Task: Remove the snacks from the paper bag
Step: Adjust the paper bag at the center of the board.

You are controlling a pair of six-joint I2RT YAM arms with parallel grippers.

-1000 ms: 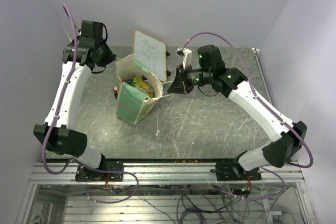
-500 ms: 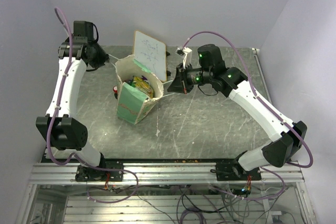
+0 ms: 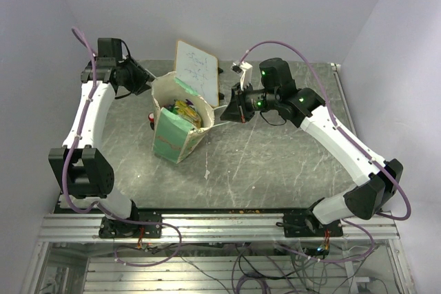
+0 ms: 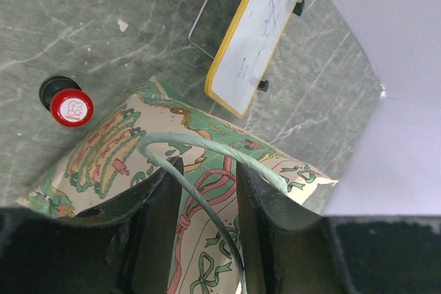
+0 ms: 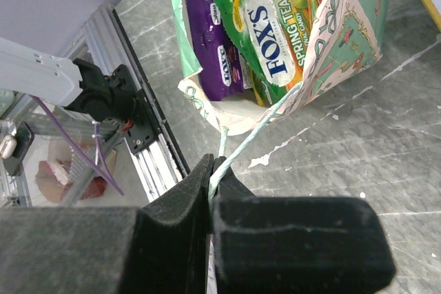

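Right tool (image 5: 211, 169) pinches the paper bag's (image 5: 344, 32) string handle (image 5: 258, 131); my left tool (image 4: 204, 177) gapes open. Green snack (image 5: 275, 25) reads "FOX'S SPRING TEA".

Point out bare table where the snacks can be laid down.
Widest bare table lies between the paper bag, the right arm and the near edge. Crowded around the bag: whiteboard behind, red-capped cylinder left.

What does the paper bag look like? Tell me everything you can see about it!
The paper bag stands on the grey table, mouth wide open, snack packets inside. It is cream paper printed with green and pink ribbons and bows, mint-green lower down. Its handles are thin pale-green string. The right tool pinches one handle taut; the other loops between the fingers of the open left tool, unpinched.
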